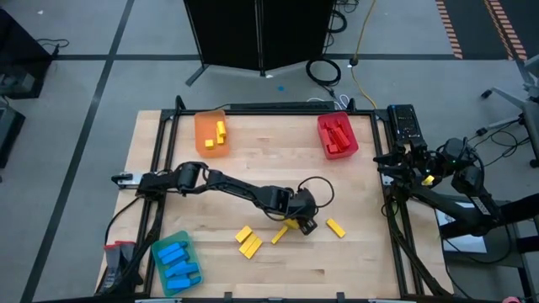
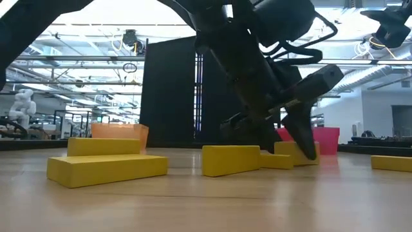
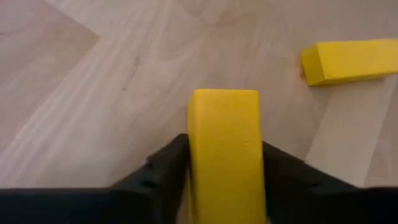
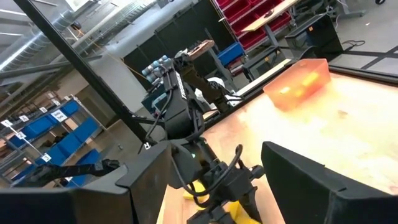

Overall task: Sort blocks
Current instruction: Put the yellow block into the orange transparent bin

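Left claw (image 1: 296, 222) is clamped on a small yellow rectangular block (image 3: 224, 149) low over the wooden tabletop (image 1: 362, 252). Five more loose yellow blocks (image 1: 249, 242) lie just beside it. The red plastic tray (image 1: 337, 136), blue-green tray (image 1: 175, 263) and orange tray (image 1: 211, 133) already hold matching blocks. Sorting is judged mostly done. Right claw (image 4: 211, 180), fingers wide apart, waits off the tabletop's right edge.

wooden table (image 1: 253, 143) | orange tray (image 1: 210, 133), red tray (image 1: 337, 135), blue tray (image 1: 176, 262), loose yellow blocks (image 1: 248, 241)

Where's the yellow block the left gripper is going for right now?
In the high view it sits mid-table toward the near edge, clamped in the left gripper; this yellow block lies between two loose yellow blocks.
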Tool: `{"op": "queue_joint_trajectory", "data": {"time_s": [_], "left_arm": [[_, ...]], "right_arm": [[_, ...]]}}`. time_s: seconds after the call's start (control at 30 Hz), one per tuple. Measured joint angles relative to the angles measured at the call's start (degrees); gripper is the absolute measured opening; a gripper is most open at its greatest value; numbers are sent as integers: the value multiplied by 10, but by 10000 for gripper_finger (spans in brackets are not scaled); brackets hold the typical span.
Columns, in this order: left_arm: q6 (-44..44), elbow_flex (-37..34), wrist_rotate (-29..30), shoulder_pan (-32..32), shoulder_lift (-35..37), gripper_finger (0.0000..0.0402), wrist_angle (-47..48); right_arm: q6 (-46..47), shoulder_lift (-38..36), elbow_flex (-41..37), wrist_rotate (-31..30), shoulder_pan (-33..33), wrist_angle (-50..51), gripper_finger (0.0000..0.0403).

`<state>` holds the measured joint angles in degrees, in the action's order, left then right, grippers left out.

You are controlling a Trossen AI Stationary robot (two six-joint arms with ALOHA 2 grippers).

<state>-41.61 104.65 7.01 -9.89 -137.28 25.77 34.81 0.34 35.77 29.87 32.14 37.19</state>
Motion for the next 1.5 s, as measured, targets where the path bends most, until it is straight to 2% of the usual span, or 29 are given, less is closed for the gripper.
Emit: {"op": "queue_joint_trajectory", "data": {"time_s": [0.07, 0.33, 0.4, 0.5, 0.6, 0.7, 0.8, 0.93, 1.07, 1.27, 1.37, 1.5], "left_arm": [[-15, 6, -5, 4, 2, 135, 7], [9, 62, -7, 29, 6, 135, 41], [36, 85, 18, 41, 30, 135, 87], [73, 113, 90, 61, 78, 135, 166], [106, 114, 168, 87, 134, 135, 241], [134, 114, 218, 123, 192, 135, 341], [126, 98, 269, 166, 251, 135, 449], [53, 18, 326, 222, 340, 135, 542], [-15, -141, 334, 267, 462, 135, 524], [-98, -381, 294, 314, 608, 135, 359], [-125, -460, 289, 331, 628, 135, 264], [-155, -526, 283, 360, 615, 135, 125]], "right_arm": [[2, 0, 0, 0, 0, 0, 249], [25, 0, 0, -1, 0, 0, 249], [30, 0, 0, -1, 0, 0, 249], [35, 0, 0, -1, 0, -1, 249], [39, 0, 0, -1, 0, -1, 249], [50, 0, 0, -1, 0, -1, 249], [51, 0, 0, -1, 0, -1, 249], [54, 0, 0, -1, 0, -1, 249], [61, 0, 0, -1, 0, -1, 249], [57, 0, 0, -1, 0, -1, 249], [56, 0, 0, -1, 0, -1, 249], [52, 0, 0, -15, 0, -1, 249]]}}
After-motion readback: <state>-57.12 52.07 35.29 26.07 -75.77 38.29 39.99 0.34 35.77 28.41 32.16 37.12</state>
